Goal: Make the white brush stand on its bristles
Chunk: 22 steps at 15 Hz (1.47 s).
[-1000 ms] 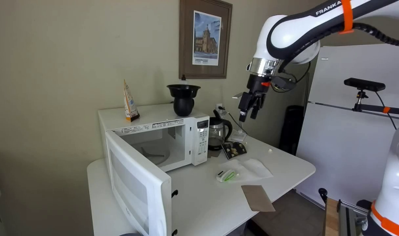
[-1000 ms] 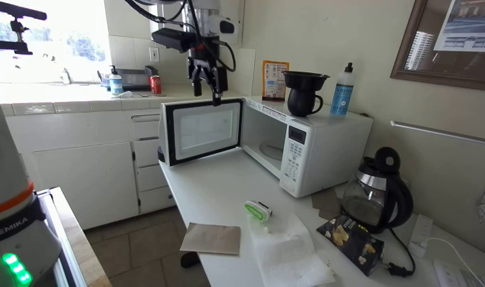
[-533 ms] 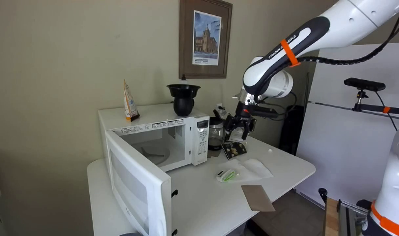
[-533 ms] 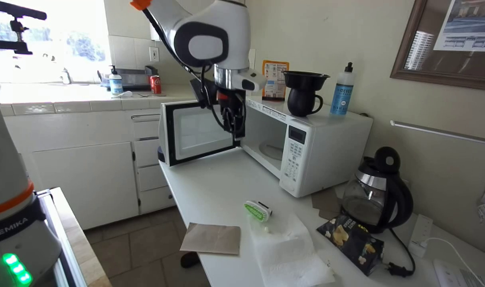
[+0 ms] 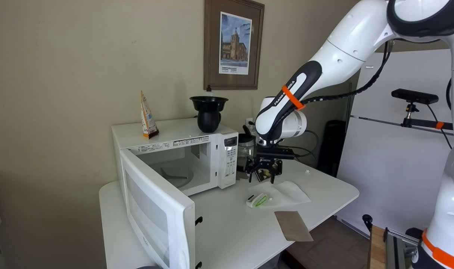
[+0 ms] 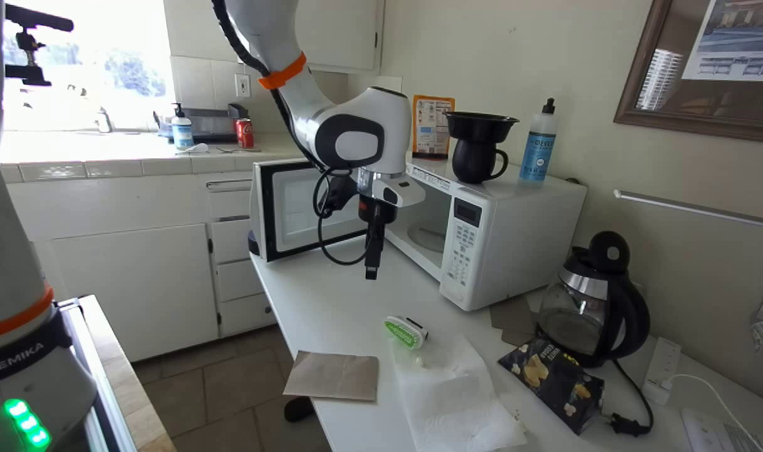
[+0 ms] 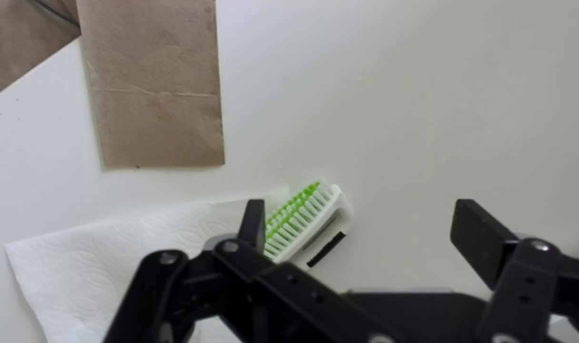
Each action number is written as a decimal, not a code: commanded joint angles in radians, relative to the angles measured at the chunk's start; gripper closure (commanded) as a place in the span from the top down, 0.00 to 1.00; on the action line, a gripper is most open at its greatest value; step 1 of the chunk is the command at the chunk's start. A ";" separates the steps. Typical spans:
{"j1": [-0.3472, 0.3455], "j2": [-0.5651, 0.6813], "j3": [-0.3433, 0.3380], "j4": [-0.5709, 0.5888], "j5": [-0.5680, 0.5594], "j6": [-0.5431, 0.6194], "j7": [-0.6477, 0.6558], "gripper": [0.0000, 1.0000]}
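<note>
Pincer (image 5: 261,181) lowered, white brush (image 7: 311,228), bristles (image 7: 294,216) clearest in wrist view

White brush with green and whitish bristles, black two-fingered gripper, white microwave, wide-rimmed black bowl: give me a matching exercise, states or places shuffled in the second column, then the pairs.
Things:
1) White brush with green and whitish bristles
2) Black two-fingered gripper
3) White microwave
4) Wide-rimmed black bowl

States or places:
A) Door swung open
B) On top of a black mug
C) Lying on its side, bristles facing sideways
D) Jaws apart, gripping nothing

Pairs: 1-C; 2-D; 3-A; 4-B
</note>
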State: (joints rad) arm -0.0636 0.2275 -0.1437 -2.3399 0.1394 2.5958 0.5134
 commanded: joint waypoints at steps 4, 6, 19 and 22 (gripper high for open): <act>0.010 0.046 -0.017 0.063 -0.011 -0.053 0.061 1.00; 0.010 0.046 -0.018 0.065 -0.011 -0.053 0.065 1.00; 0.094 0.482 -0.130 0.557 -0.214 -0.361 0.757 1.00; 0.056 0.554 -0.103 0.645 -0.187 -0.425 0.726 1.00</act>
State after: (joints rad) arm 0.0376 0.6968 -0.2801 -1.8058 -0.0828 2.2443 1.2532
